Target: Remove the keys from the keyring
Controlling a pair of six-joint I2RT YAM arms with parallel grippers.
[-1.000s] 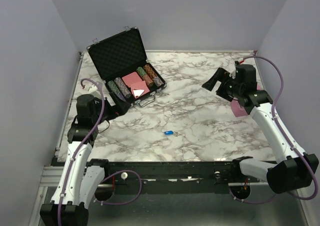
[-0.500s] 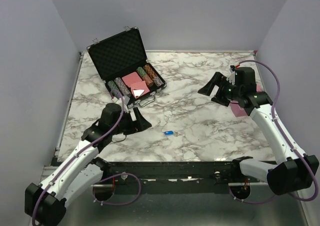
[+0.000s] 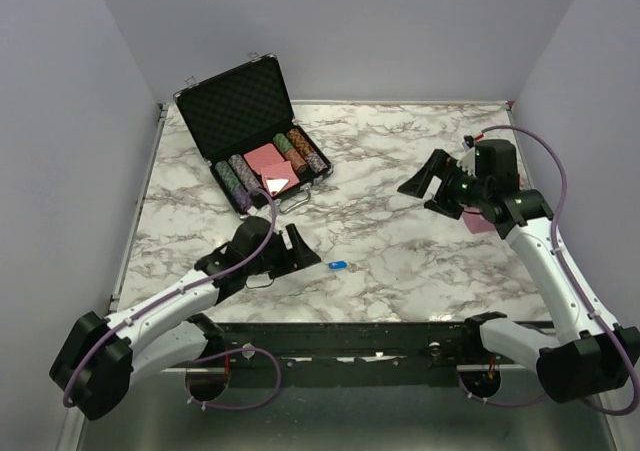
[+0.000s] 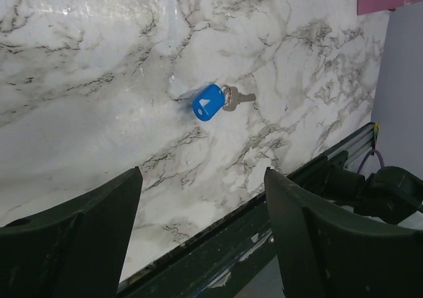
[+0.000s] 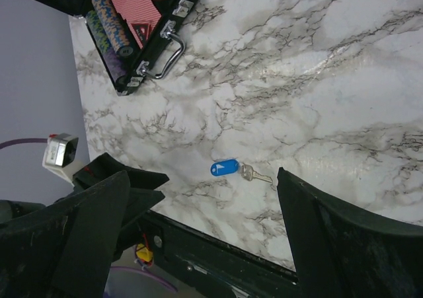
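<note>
The keys [image 4: 231, 98] lie on the worktop [image 4: 99, 60] near its front edge: one silvery key and one blue tag [image 4: 208, 104] show. Two claws gape empty, left claw [image 4: 201, 178] near them, right claw [image 5: 203, 176] well apart.

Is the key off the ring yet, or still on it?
Still on: the silver key lies joined to the blue tag by the ring.
</note>
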